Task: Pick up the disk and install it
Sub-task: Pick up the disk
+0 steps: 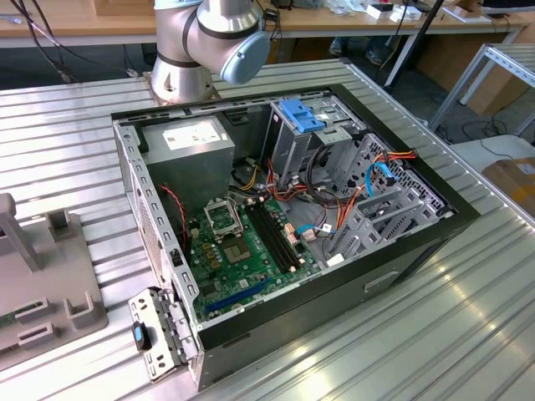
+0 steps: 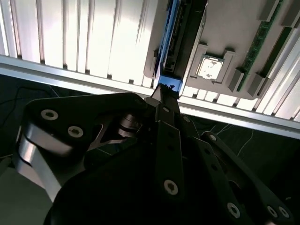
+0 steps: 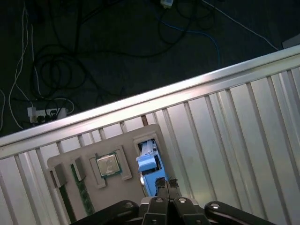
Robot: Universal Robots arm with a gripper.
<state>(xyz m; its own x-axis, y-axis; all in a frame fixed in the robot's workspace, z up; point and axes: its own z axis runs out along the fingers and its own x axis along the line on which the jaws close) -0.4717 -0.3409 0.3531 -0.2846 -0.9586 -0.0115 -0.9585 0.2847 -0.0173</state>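
The disk [image 2: 180, 37] is a dark flat drive with bright blue side rails. It stands on edge in a slot of a grey holder plate [image 2: 220, 28] on the ribbed metal table. In the first wrist view the disk's [image 3: 149, 165] blue end shows in the holder's [image 3: 126, 183] slot, beside a square processor chip [image 3: 108, 164]. My gripper [image 2: 165, 91] hangs right over the disk's near end, and its tip [image 3: 167, 182] overlaps the blue rail. Whether it touches the disk is unclear. In the exterior view the open computer case [image 1: 418, 242] lies on the table.
The holder sits close to the table's edge [image 3: 140, 101], with dark floor and cables beyond. Its plate [image 1: 50, 276] lies at the exterior view's left. Inside the case are a green motherboard [image 1: 242, 242], a grey power supply [image 1: 188, 142], a blue-latched drive cage [image 1: 303, 117] and loose cables.
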